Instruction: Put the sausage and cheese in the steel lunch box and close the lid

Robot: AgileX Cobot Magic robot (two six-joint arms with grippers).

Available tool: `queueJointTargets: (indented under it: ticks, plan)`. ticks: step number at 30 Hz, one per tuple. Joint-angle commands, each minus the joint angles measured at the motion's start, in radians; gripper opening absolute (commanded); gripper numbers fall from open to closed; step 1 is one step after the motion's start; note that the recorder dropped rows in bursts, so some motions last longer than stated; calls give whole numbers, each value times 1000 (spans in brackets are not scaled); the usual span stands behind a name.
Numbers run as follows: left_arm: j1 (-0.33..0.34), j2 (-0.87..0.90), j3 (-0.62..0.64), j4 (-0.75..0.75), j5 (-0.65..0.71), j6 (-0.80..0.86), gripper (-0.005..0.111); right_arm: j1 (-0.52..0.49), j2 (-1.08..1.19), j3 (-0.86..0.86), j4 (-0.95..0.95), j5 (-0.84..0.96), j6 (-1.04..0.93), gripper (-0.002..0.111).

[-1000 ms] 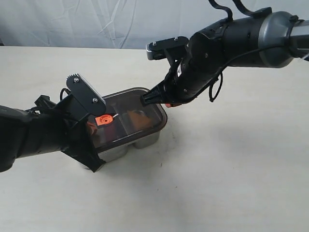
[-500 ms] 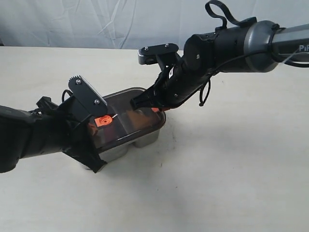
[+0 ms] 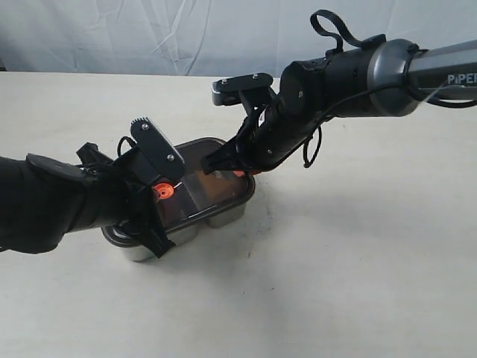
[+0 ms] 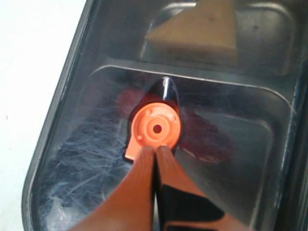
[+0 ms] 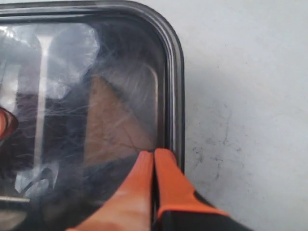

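Observation:
The dark translucent lid lies on the steel lunch box. Through the lid I see the yellow cheese wedge in one compartment and a dim red sausage in the other. My left gripper is shut, its tips pressing at the orange valve in the lid's middle. My right gripper is shut with nothing in it, tips resting on the lid just inside its rim, over the cheese. In the exterior view both grippers, left and right, bear on the lid.
The box stands on a pale table. Bare scuffed tabletop lies beside the lid's corner. A white cloth backdrop runs along the far side.
The left gripper has moved down onto the lid's valve and the lid now lies lower and flatter on the box. The right gripper has shifted slightly left over the lid's far end.

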Motion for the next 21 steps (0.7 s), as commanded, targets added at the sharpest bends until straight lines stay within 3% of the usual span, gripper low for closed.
queueJointTargets:
  ticks: [1, 21]
  plan:
    - [1, 109, 67, -96, 113, -6, 0, -3, 15, 18, -13, 113, -6, -1]
    - [1, 22, 78, -96, 105, -6, 0, -3, 3, 20, 70, 389, -6, -1]
